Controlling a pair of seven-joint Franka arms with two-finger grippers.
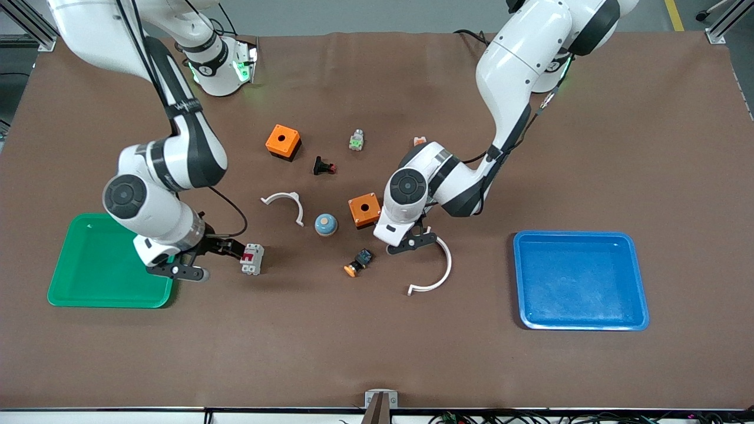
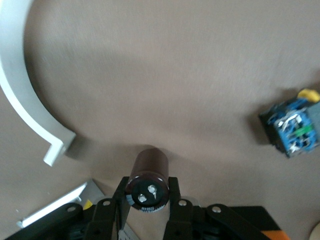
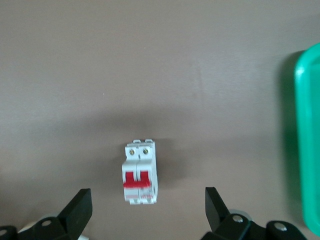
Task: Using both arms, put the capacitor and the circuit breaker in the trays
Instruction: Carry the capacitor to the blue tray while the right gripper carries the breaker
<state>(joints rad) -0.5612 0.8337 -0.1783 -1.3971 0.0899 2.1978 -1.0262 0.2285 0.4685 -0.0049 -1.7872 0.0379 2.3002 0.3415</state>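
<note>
The capacitor (image 2: 148, 181), a dark stubby cylinder with two silvery terminals on its end, is clamped between the fingers of my left gripper (image 2: 147, 192). That gripper (image 1: 412, 241) hangs low over the table, next to the large white curved bracket (image 1: 439, 274); in the front view it hides the capacitor. The circuit breaker (image 1: 252, 259), a white block with red levers, lies on the table beside the green tray (image 1: 88, 297). My right gripper (image 1: 212, 260) is open, its fingers spread wide on either side of the breaker (image 3: 140, 172) without touching it.
A blue tray (image 1: 580, 235) sits toward the left arm's end. Mid-table lie two orange boxes (image 1: 283, 141) (image 1: 364, 209), a small white bracket (image 1: 288, 203), a blue-grey dome (image 1: 326, 224), a black-blue part with an orange cap (image 1: 359, 261) and a black button (image 1: 323, 166).
</note>
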